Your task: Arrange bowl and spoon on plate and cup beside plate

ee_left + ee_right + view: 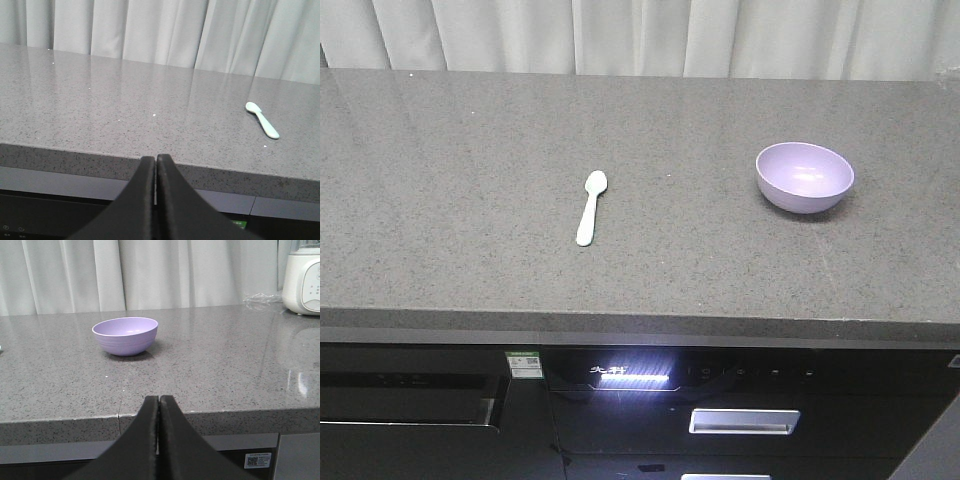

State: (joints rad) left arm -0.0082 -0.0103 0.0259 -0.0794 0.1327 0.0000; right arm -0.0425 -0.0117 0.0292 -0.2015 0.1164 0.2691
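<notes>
A lavender bowl [804, 176] stands upright on the grey counter at the right; the right wrist view shows the bowl [125, 335] ahead and left of my right gripper [159, 399], which is shut and empty in front of the counter edge. A pale mint spoon [590, 207] lies flat near the counter's middle, scoop pointing away. In the left wrist view the spoon [262, 119] is far to the right of my left gripper [156, 158], also shut and empty before the edge. The plate and the cup are out of view.
The grey stone counter [470, 200] has white curtains [640, 35] behind it. A white blender base [302, 277] and crumpled clear plastic [260, 298] sit at the far right. Dark appliance fronts with a lit panel [625, 377] run below the counter edge.
</notes>
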